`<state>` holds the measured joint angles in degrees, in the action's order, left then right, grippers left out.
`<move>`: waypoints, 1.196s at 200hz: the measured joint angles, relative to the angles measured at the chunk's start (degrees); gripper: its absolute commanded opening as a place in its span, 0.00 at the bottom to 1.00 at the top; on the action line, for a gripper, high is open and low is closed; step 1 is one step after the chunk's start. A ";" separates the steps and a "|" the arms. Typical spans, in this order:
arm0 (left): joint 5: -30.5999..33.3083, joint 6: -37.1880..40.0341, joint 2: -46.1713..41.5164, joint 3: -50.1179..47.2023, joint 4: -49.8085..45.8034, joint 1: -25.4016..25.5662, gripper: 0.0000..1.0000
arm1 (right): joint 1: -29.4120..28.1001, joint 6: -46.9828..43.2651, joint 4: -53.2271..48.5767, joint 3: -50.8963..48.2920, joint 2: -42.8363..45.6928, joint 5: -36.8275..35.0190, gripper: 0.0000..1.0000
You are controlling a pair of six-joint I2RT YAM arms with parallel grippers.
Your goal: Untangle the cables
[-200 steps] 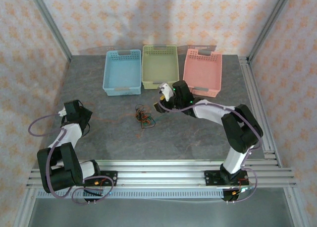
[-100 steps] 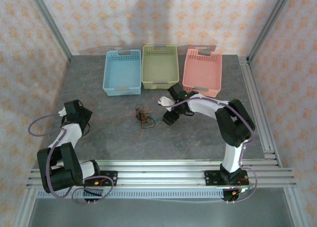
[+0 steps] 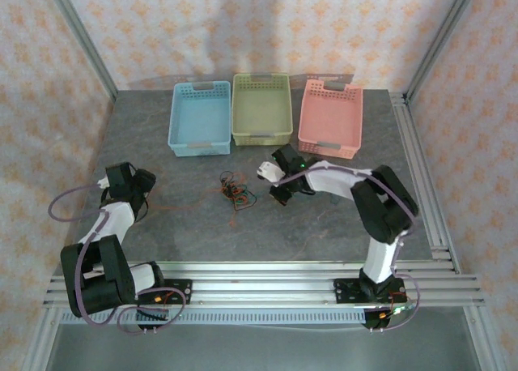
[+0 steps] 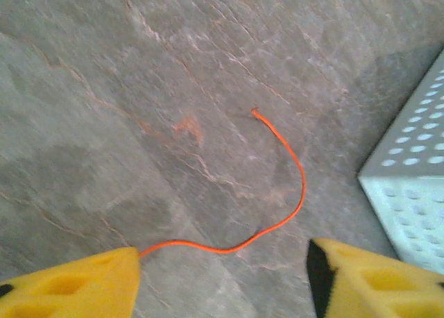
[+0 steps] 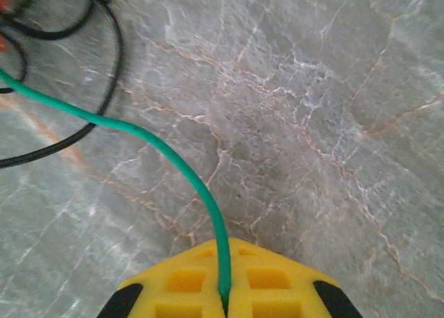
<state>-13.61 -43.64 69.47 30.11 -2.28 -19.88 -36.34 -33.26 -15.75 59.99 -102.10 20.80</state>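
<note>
Two hands, two states: your right hand (image 5: 225,294) is clenched on a green cable (image 5: 161,146) that runs toward 10 o'clock into the cables (image 3: 235,193) bunched mid-counter (image 3: 202,233); your left hand (image 4: 222,266) is released, a lone orange cable (image 4: 291,193) lying between its fingers (image 4: 76,287), one end meeting the 8 o'clock finger

The grey table (image 3: 202,229) bears a blue basket (image 3: 198,148), green basket (image 3: 261,136), pink basket (image 3: 338,151) and tangled cables (image 3: 235,190).
</note>
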 measured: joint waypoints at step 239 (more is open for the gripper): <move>0.98 15.39 18.80 27.21 -32.17 47.93 0.66 | 0.00 13.03 48.35 -19.50 3.39 -19.32 0.00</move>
<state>-12.62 -28.25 88.27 57.32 -34.46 28.05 -36.34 -20.23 32.60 40.49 -98.72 1.48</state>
